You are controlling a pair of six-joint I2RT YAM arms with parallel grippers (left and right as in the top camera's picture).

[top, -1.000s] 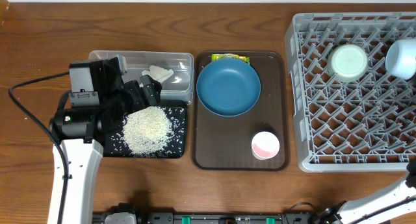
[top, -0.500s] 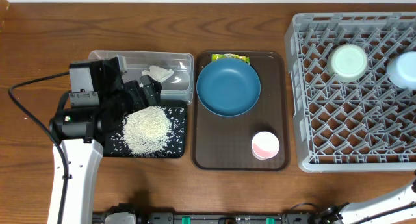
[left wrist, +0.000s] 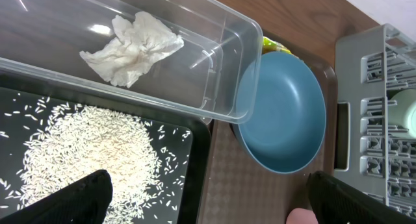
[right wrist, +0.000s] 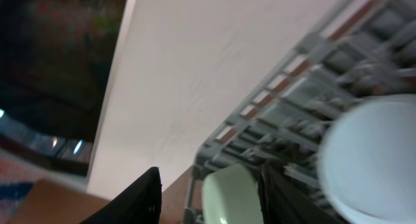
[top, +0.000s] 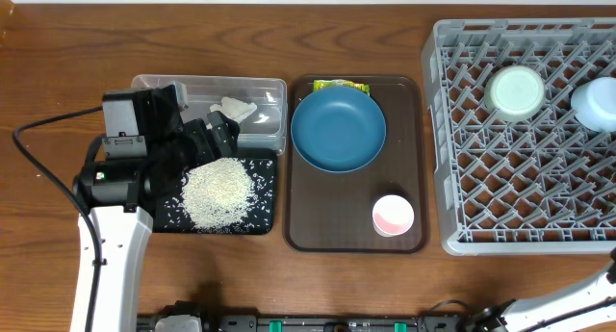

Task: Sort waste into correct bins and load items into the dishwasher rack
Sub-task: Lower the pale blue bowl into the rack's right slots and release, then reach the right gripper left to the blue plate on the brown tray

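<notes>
1. Brown wood-grain table fills the overhead view, with everything set out in a row from left to right.
2. At the left, a clear tub holds a crumpled white tissue.
3. Touching the tub's near side, a black tray carries a heap of rice, with loose grains scattered around it.
4. The left gripper hangs above the black tray's far edge, its fingers spread wide and holding nothing.
5. In the middle, a brown serving tray bears the blue plate at its far end.
6. A yellow-green snack wrapper peeks out from behind the plate's far rim.
7. The pink cup stands near the tray's front right corner, well apart from the plate.
8. At the right, the grey rack holds the mint-white bowl in its far part.
9. The light-blue bowl sits near it, at the frame's right edge.
10. The right gripper shows only in its own blurred wrist view, with jaws parted and empty. The light-blue bowl lies outside the gap, to one side.
</notes>
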